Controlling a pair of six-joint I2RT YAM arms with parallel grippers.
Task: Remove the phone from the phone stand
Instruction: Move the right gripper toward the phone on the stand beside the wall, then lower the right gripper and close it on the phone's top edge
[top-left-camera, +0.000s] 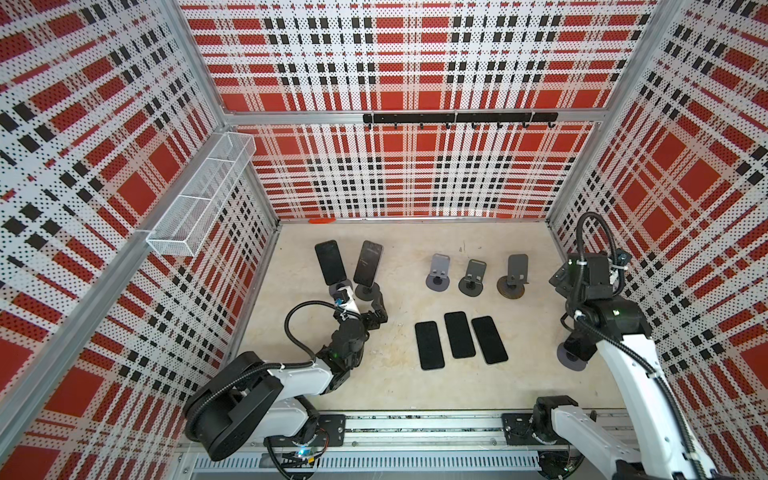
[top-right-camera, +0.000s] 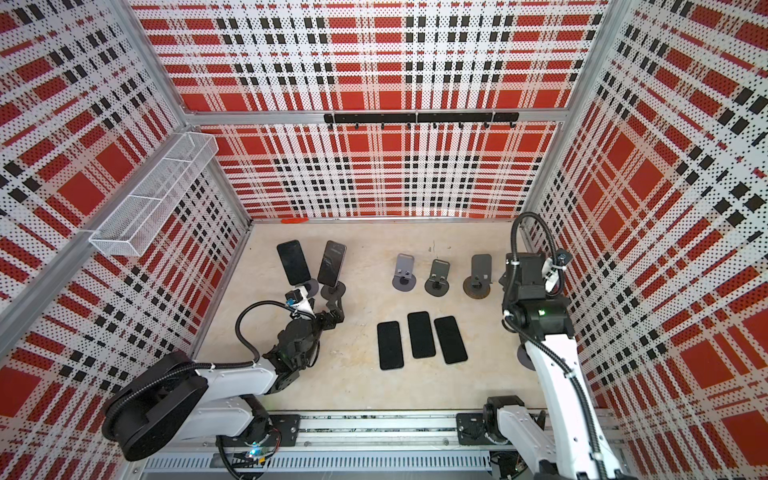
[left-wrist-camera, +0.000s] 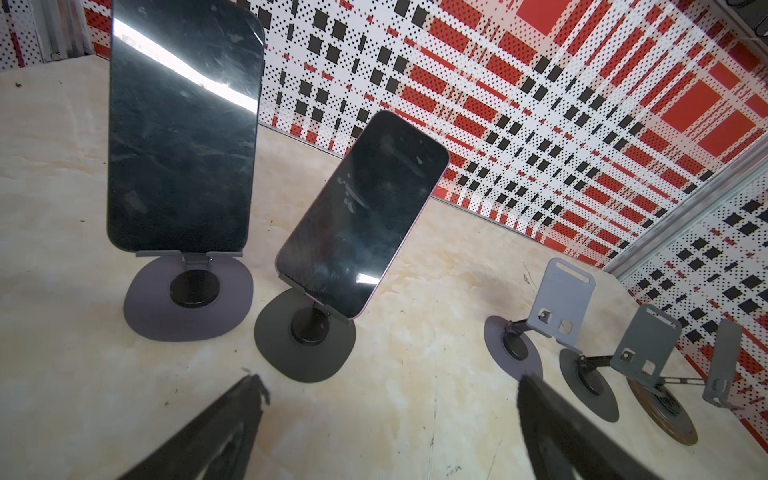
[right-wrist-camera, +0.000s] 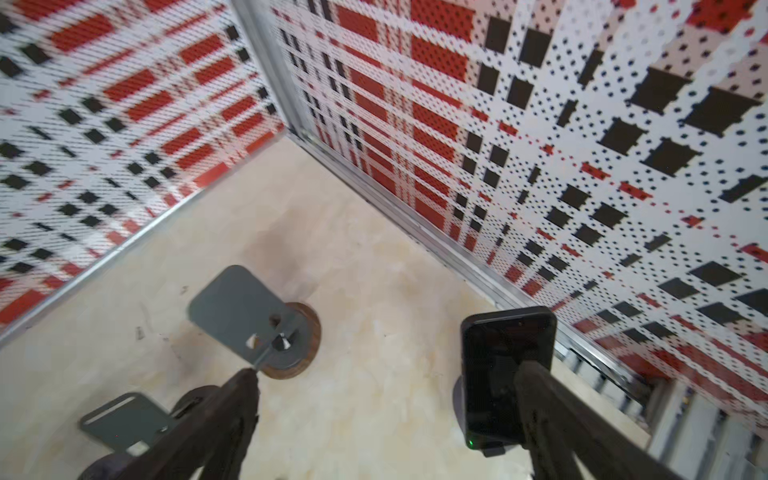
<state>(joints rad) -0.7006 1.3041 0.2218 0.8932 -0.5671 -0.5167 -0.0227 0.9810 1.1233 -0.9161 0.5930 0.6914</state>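
Two dark phones lean upright on round-based phone stands at the back left: a larger one and a purple-edged one on a dark stand. My left gripper hangs open just in front of them, with only bare table between its fingers. A third phone stands by the right wall. My right gripper is open above it and holds nothing. One of its fingers overlaps that phone in the right wrist view. In the top right view the right arm hides this phone, and only its stand's base shows.
Three empty stands line the back middle, the rightmost on a brown base. Three phones lie flat at mid-table. A wire basket hangs on the left wall and a hook rail on the back wall.
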